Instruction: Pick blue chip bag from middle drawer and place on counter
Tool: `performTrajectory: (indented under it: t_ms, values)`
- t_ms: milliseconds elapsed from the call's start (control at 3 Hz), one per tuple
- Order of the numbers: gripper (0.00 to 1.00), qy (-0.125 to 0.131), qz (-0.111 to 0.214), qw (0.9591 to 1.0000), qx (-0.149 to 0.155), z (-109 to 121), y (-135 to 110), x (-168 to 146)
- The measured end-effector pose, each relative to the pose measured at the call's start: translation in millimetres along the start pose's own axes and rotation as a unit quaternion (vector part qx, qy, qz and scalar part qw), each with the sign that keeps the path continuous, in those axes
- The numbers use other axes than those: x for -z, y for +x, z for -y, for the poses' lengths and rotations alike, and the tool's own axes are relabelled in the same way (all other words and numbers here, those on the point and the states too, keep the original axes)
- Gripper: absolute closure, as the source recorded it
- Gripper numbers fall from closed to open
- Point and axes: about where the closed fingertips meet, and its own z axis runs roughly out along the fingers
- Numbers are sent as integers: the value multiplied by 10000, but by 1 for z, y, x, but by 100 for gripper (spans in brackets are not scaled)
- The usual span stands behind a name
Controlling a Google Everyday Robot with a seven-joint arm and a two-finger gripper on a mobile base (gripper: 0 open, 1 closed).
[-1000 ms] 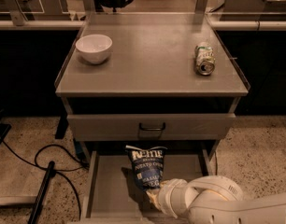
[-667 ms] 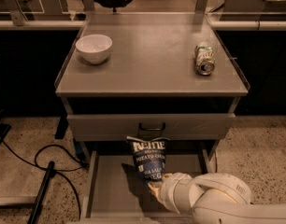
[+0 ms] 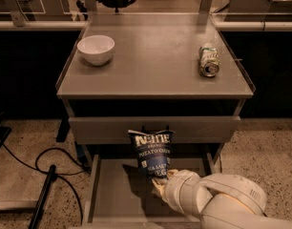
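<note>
The blue chip bag (image 3: 152,152) stands upright above the open middle drawer (image 3: 112,190), its top in front of the grey drawer front with the black handle. My gripper (image 3: 160,181) comes in from the lower right on a white arm and is shut on the bag's bottom end, holding it up off the drawer floor. The counter (image 3: 155,56) lies above and behind the bag.
A white bowl (image 3: 95,49) sits on the counter's left side. A green-and-silver drink can (image 3: 209,60) lies on its side at the right. Black cables (image 3: 46,168) lie on the speckled floor to the left of the cabinet.
The bag has risen from the drawer floor and now stands higher, overlapping the drawer front above. My gripper and arm have moved up and slightly right with it.
</note>
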Motion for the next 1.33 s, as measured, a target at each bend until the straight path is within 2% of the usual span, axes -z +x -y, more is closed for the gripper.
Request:
performTrajectory:
  t_ms: [333,667,1000,1333]
  values:
    - [100,236,276,9993,117,15,-27,16]
    - [100,564,605,9961,295,35,-66,39]
    - [100,564,606,9961,297,35,-66,39]
    - [100,681,739,9940,422,55,-92,39]
